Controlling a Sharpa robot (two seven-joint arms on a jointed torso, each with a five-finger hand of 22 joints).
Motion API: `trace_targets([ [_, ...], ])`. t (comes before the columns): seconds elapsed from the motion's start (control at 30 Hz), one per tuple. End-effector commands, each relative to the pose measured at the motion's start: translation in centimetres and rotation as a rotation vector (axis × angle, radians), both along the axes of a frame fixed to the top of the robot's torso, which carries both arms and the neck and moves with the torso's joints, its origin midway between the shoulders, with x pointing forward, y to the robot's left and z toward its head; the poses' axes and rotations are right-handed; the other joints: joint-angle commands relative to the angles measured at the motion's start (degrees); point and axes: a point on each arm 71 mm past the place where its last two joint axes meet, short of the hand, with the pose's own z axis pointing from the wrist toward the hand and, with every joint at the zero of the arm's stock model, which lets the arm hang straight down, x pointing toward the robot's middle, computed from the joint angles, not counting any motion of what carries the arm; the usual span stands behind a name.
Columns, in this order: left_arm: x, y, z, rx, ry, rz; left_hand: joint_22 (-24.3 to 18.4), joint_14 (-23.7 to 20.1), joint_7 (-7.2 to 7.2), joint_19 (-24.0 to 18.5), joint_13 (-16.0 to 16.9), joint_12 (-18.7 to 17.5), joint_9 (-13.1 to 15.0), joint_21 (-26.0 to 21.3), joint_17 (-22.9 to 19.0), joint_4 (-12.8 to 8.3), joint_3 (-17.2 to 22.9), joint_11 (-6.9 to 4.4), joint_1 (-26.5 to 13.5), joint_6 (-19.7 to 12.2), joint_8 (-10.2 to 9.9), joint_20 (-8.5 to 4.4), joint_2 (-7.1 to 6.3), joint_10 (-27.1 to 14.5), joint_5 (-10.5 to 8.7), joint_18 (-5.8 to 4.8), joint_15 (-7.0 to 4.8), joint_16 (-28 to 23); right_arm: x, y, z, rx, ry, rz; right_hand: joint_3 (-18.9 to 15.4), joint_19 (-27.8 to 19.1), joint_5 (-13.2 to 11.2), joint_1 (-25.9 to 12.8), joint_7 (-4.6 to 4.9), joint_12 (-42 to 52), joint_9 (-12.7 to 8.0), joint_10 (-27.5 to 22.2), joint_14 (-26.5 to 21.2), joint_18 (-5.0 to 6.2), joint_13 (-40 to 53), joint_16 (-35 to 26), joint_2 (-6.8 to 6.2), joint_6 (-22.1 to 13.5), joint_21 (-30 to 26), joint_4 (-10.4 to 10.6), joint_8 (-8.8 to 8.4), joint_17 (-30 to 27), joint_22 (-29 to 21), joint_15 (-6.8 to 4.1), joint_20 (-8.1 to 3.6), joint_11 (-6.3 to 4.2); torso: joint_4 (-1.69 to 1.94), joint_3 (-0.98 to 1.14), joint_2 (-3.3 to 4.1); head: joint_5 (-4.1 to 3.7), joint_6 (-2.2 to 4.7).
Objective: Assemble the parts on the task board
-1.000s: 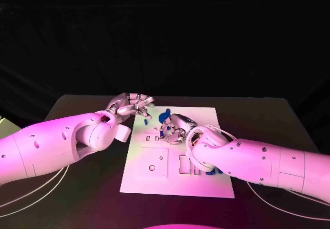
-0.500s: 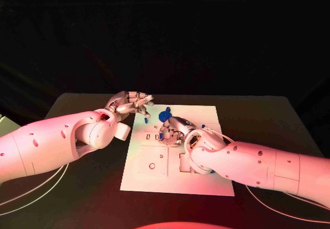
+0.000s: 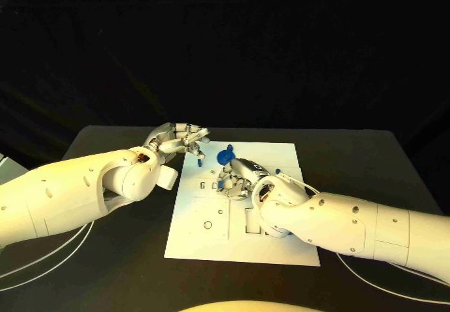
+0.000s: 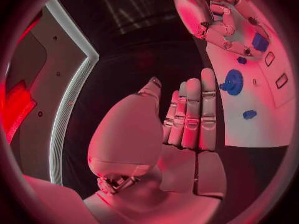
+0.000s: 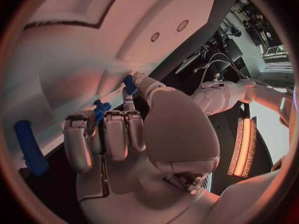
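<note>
The white task board [image 3: 235, 247] lies in the middle of the black table. A blue gear [image 3: 224, 156] [image 4: 233, 81] stands near the board's far edge, with a small blue part [image 4: 249, 114] close by. My right hand [image 3: 239, 179] [image 5: 124, 134] is low over the board just in front of the gear. Its fingertips pinch a small blue part [image 4: 260, 41] [image 5: 129, 84] above the board's surface. My left hand [image 3: 183, 139] [image 4: 181, 119] hovers at the board's far left corner, fingers straight and side by side, holding nothing.
Rectangular slots and a round hole [image 3: 207, 226] mark the board's near half. A long blue piece [image 5: 30, 147] lies on the board beside my right hand. White cables [image 3: 56, 260] trail on the table under both arms.
Both hands have stayed almost where they were. The right hand has kept its pinch on the small blue part, and the gear has not moved.
</note>
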Motion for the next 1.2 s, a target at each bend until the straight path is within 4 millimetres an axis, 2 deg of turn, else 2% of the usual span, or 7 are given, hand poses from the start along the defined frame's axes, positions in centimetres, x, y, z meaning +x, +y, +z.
trace_targets([
  [0.03, -0.04, -0.17, 0.12, -0.005, -0.003, -0.009, 0.1, -0.1, -0.27, -0.3, 0.0, 0.2, 0.0, 0.2, 0.1, 0.1, -0.3, -0.3, -0.2, -0.2, 0.1, 0.02, 0.47, -0.1, 0.01, 0.62, -0.14, 0.2, -0.03, 0.12, -0.01, -0.011, -0.014, 0.009, -0.1, 6.0, 0.2, -0.5, 0.17, -0.1, 0.0, 1.5, 3.5, -0.39, 10.4, -0.3, -0.07, -0.2, 0.3, 0.1, 0.25, 4.7, 15.1, 0.36, 0.21, 0.05, 0.0, 0.03, 0.05, -0.09, 0.05],
  [0.3, -0.06, -0.17, 0.11, -0.007, -0.001, -0.012, 0.2, -0.2, -0.25, -0.4, 0.1, 0.3, 0.1, 0.4, 0.1, 0.1, -0.3, -0.29, -0.2, -0.2, 0.1, 0.03, 0.48, -0.2, 0.01, 0.62, -0.13, 0.4, -0.1, 0.28, -0.1, -0.021, -0.027, 0.015, -0.1, 6.0, 0.2, -1.0, 0.61, -0.3, -0.2, 1.2, 3.5, -0.39, 10.2, -0.4, -0.87, -1.6, 0.3, 0.1, -0.25, 4.7, 15.1, 0.6, 0.39, 0.39, 0.13, 0.06, 0.07, -0.08, -0.01],
  [0.57, -0.07, -0.14, 0.11, -0.007, 0.0, -0.013, 0.3, -0.2, -0.24, -0.5, 0.2, 0.3, 0.1, 0.6, 0.2, 0.1, -0.3, -0.27, -0.2, -0.3, 0.1, 0.04, 0.5, -0.3, 0.01, 0.63, -0.12, 0.5, -0.05, 0.25, -0.21, -0.03, -0.029, 0.016, -0.4, 6.0, 0.2, -1.6, 1.0, -0.6, -0.4, 1.0, 3.5, -0.39, 10.0, -0.4, -1.6, -2.6, 0.3, 0.3, -0.69, 4.8, 15.1, 0.89, 0.62, 0.73, 0.02, -0.02, 0.0, 0.03, -0.1],
  [0.87, -0.07, -0.11, 0.1, -0.007, 0.001, -0.013, 0.3, -0.2, -0.24, -0.5, 0.2, 0.3, 0.1, 0.6, 0.2, 0.1, -0.3, -0.27, -0.2, -0.3, 0.1, 0.04, 0.5, -0.3, 0.01, 0.63, -0.12, 0.5, -0.16, 0.36, -0.17, -0.027, -0.031, 0.021, -0.5, 6.0, 0.2, -1.7, 1.33, -1.0, -0.7, 0.6, 3.5, -0.39, 9.6, -0.3, -2.0, -3.7, 0.3, 0.3, -1.24, 5.0, 15.1, 1.13, 0.83, 1.02, 0.09, -0.06, -0.01, -0.03, -0.27],
  [1.2, -0.05, -0.01, 0.1, -0.006, 0.0, -0.01, 0.3, -0.2, -0.24, -0.5, 0.2, 0.3, 0.1, 0.6, 0.2, 0.1, -0.3, -0.27, -0.2, -0.3, 0.1, 0.04, 0.5, -0.3, 0.01, 0.63, -0.12, 0.5, -0.27, 0.37, -0.11, -0.021, -0.035, 0.027, -1.6, 6.0, 0.2, -1.6, 2.65, -2.1, -1.9, -0.6, 3.6, -0.39, 8.6, -0.1, -3.12, -7.6, 0.3, 0.5, -3.76, 5.3, 15.1, 2.16, 1.72, 2.22, 0.04, -0.04, 0.0, 0.02, -0.25],
])
